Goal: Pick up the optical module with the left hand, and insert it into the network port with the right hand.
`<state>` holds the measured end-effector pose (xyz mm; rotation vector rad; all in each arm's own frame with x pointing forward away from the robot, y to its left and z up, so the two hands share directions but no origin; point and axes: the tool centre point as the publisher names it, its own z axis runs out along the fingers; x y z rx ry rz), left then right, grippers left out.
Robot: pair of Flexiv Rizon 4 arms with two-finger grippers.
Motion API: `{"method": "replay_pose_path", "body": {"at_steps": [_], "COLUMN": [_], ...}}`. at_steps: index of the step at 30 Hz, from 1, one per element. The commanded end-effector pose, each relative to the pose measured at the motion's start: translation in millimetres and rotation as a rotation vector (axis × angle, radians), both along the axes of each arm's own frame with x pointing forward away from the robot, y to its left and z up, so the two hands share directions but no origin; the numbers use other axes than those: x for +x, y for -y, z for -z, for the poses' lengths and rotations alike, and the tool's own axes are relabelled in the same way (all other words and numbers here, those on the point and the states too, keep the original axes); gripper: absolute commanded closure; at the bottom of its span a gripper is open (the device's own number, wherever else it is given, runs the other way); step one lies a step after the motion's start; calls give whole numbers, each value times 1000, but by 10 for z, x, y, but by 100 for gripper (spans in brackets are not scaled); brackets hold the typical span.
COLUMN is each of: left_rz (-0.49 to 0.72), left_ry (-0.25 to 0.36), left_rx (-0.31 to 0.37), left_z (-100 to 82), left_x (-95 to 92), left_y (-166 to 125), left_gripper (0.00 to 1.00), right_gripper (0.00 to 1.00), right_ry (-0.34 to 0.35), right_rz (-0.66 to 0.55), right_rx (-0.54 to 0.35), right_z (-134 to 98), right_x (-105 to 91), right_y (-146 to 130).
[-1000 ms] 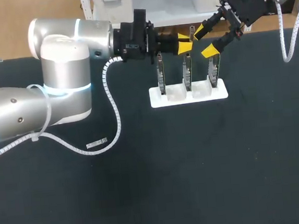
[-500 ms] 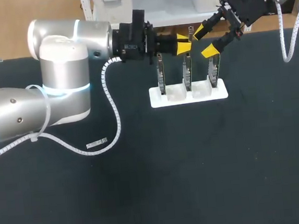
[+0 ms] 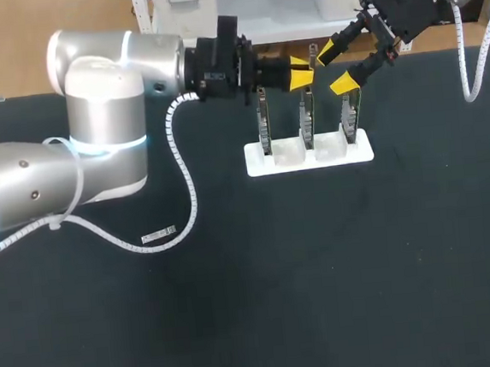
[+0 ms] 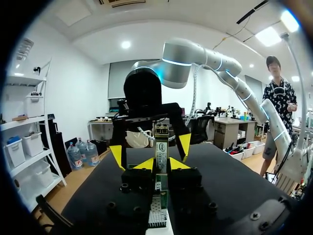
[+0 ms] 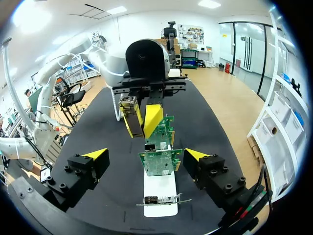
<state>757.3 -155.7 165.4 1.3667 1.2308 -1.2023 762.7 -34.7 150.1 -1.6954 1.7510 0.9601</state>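
Observation:
My left gripper (image 3: 304, 71) is shut on the optical module (image 3: 313, 54), a small metal bar held above the middle circuit board (image 3: 307, 120). In the left wrist view the module (image 4: 161, 147) stands upright between the yellow tips of that gripper (image 4: 161, 164). My right gripper (image 3: 335, 66) is open, facing the left one from the far right, and its fingertips (image 4: 117, 156) are still short of the module. From the right wrist view, the module (image 5: 131, 110) sits ahead of my open right gripper (image 5: 145, 155), above the boards (image 5: 160, 161).
A white stand (image 3: 308, 154) holds three upright circuit boards near the table's far edge. A small white label (image 3: 158, 235) lies on the black table (image 3: 321, 271) at the left, beside the left arm's cable (image 3: 185, 167).

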Motion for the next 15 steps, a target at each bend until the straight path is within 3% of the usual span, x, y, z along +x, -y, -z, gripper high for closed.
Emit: {"method": "replay_pose_path", "body": {"at_steps": [1, 15], "left_rz": [10, 10], "left_ry": [-2, -2], "left_rx": [3, 3], "left_z": [4, 4], "left_x": [48, 48], "left_y": [15, 15], "left_gripper": [100, 100], "right_gripper": [0, 0], "right_ry": [2, 15], "right_rz": [2, 10], "right_rx": [0, -3], "right_z": [-1, -7], "right_x": [-11, 10], "right_y": [-1, 16]}}
